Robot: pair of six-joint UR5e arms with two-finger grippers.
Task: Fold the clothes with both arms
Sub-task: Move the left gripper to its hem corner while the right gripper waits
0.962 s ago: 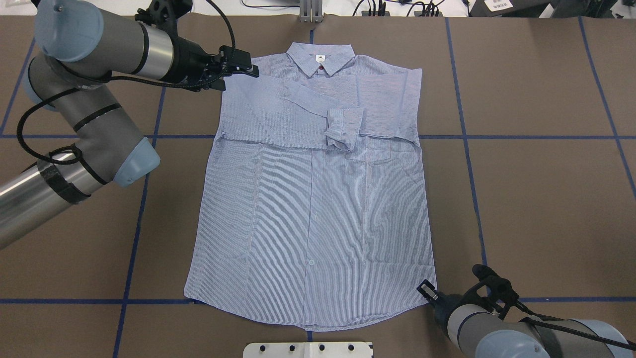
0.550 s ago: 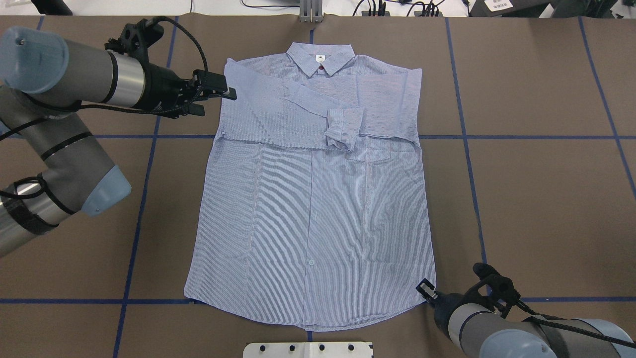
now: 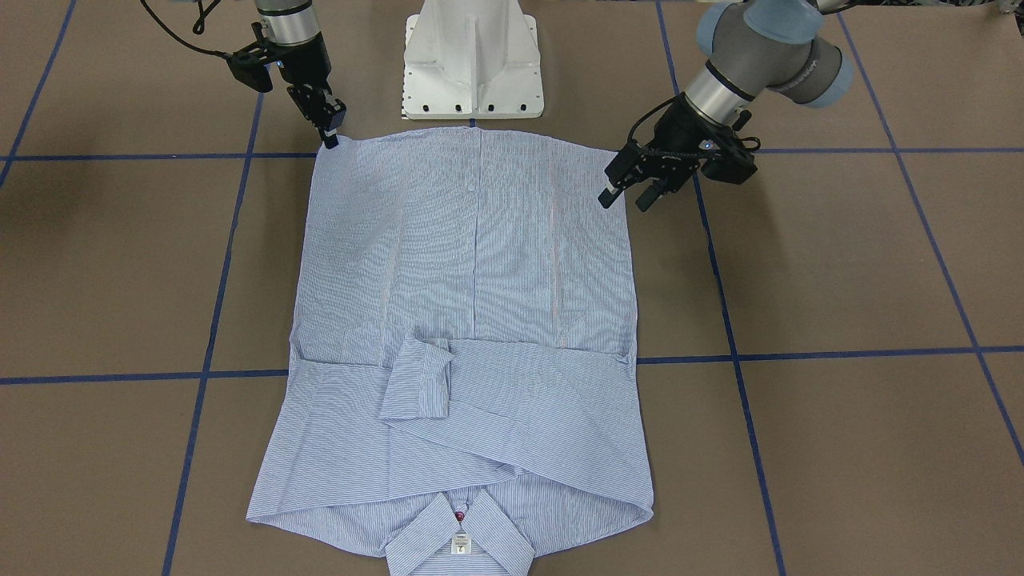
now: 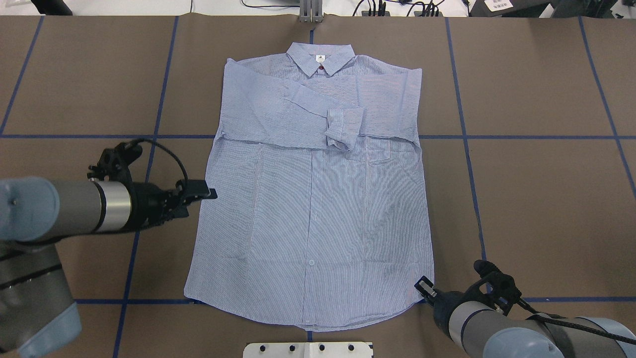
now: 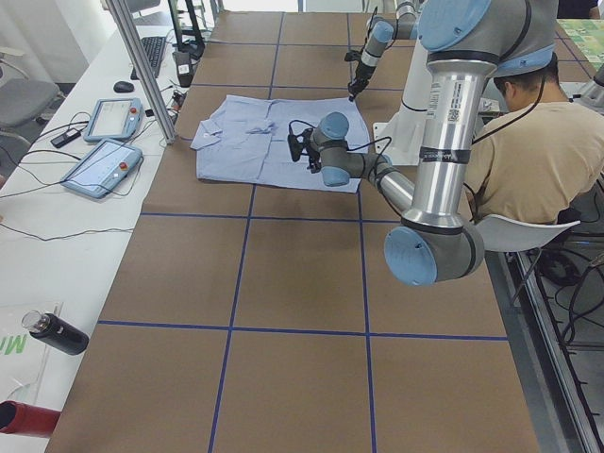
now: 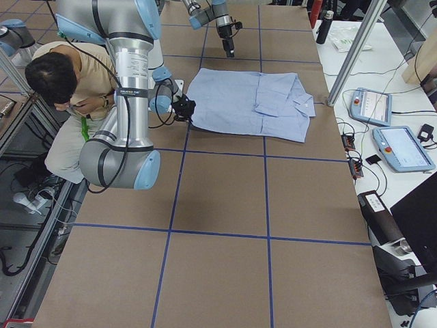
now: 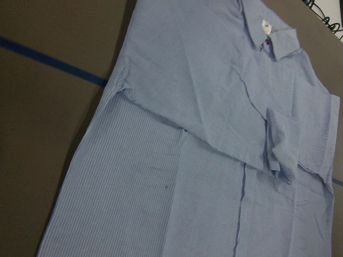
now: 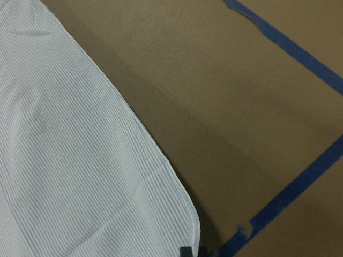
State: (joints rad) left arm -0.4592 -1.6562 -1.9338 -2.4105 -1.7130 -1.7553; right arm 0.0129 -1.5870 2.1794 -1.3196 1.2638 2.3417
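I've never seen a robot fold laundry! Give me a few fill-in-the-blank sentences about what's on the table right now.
The collar of the shirt points ____ from the robot's white base.
Both ____ are folded across the shirt's front.
The tape lines on the table are ____.
The gripper beside the hem corner belongs to the ____ arm.
Missing words: away; sleeves; blue; right.

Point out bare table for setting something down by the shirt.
Bare table runs wide on the robot's right of the shirt, and on its left beside the folded sleeves. Crowded: left gripper at the shirt's left edge, right gripper at the near right hem corner.
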